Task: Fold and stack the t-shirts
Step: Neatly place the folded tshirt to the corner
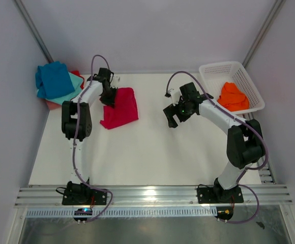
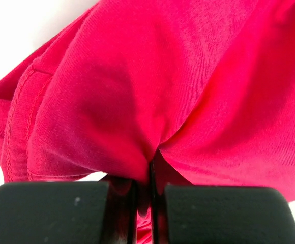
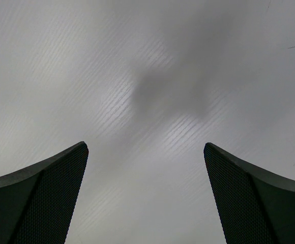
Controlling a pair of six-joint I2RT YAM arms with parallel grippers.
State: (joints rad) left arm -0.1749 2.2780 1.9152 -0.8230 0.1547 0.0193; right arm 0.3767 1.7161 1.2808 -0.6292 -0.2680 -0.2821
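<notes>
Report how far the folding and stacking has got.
Done: blue t-shirt and teal t-shirt piled far left. In hand: left gripper shut on the crimson t-shirt, already folded over. Left: stacking it, plus the orange t-shirt crumpled in the basket; right gripper open, empty.

Left arm [image 1: 89, 94] and right arm [image 1: 216, 114]: white link shells, black joint housings. One mauve cable [image 1: 74, 152] loops along each arm, from the black base plate [image 1: 79, 194] to the wrist. Green indicator light [image 1: 180, 108] on the right wrist. Left gripper [image 2: 148, 184] — matte black block fingers [image 2: 46, 213]. Right gripper [image 3: 145, 147] — dark tapered fingers [image 3: 46, 198], finely dotted faces.
</notes>
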